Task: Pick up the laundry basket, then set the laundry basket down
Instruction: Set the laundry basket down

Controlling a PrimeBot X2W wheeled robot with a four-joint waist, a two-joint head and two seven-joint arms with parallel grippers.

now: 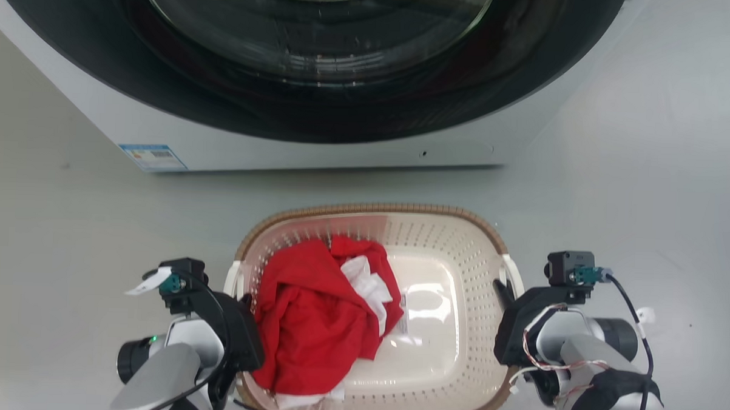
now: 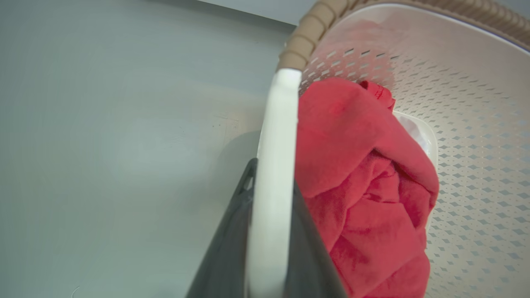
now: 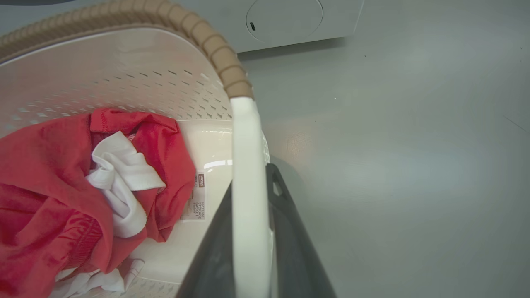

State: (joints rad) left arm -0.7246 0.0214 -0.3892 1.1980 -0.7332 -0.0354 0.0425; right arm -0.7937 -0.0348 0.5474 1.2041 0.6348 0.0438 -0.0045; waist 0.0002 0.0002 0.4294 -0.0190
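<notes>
Laundry basket [image 1: 443,232] between left tool [image 2: 273,182] and right tool [image 3: 250,184], both clamped on it.

Cream perforated laundry basket [image 1: 443,235], brown woven-look rim [image 1: 371,207]; red and white clothes [image 1: 303,315]

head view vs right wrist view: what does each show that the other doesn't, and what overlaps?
Head view adds: the washer's dark round glass door, a blue label on its white front, the left gripper at the left white handle.
Right wrist view adds: a round cover on the washer's lower panel.
Both: the cream perforated plastic laundry basket, red cloth and white cloth inside it, right gripper closed astride the right white handle.
</notes>
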